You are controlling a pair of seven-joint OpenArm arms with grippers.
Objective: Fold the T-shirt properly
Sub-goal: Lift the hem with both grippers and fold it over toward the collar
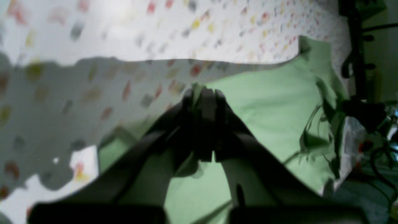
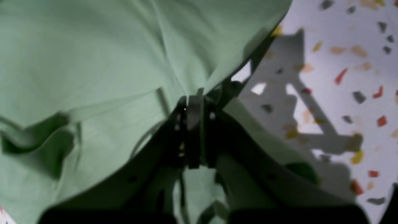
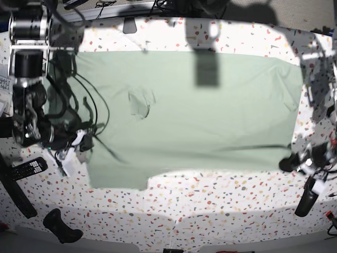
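The pale sage-green T-shirt (image 3: 200,110) is stretched wide across the speckled table (image 3: 210,205). A small pocket-like fold (image 3: 141,103) shows left of its middle. My left gripper (image 1: 203,93) is shut on a corner of the shirt (image 1: 273,102); in the base view it is at the shirt's front right corner (image 3: 288,163). My right gripper (image 2: 194,101) is shut on the shirt's edge (image 2: 93,62); in the base view it is at the shirt's left front edge (image 3: 85,143). The held front edge casts a shadow on the table beneath it.
A black remote (image 3: 27,168) lies at the left edge beside cables (image 3: 79,105). A dark handle-like object (image 3: 60,225) lies front left. A black cylinder (image 3: 306,197) lies front right. Arm bases and wiring stand along both sides.
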